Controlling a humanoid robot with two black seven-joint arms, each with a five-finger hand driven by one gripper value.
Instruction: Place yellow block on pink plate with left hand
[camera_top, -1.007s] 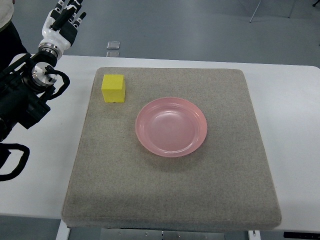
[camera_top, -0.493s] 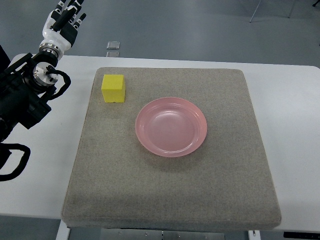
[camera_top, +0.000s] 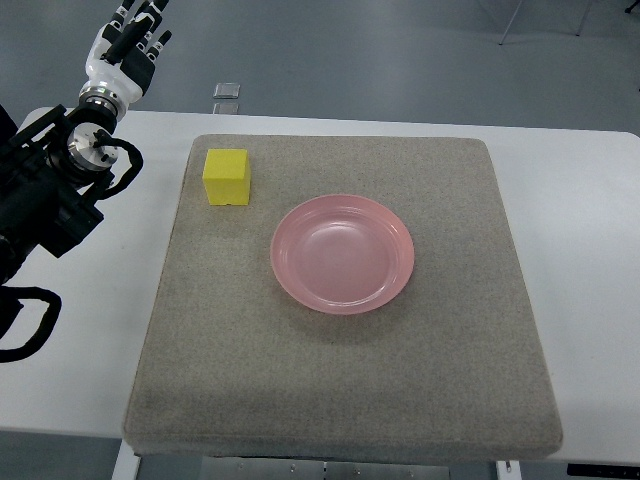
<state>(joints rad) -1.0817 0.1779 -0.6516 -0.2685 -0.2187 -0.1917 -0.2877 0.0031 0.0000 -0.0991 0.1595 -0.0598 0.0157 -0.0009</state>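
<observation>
A yellow block (camera_top: 227, 177) rests on the grey mat (camera_top: 340, 380) near its far left corner. The pink plate (camera_top: 343, 253) lies in the middle of the mat, right of and nearer than the block, with nothing on it. My left hand (camera_top: 128, 40) is up at the top left, beyond the table's far edge, well away from the block. Its fingers are spread and hold nothing. Its black arm runs down the left edge of the picture.
The mat covers most of a white table (camera_top: 590, 250). Two small grey squares (camera_top: 227, 98) lie on the floor beyond the far edge. A black cable loop (camera_top: 25, 325) hangs at the left.
My left hand has barely moved. The block and plate have not moved.
</observation>
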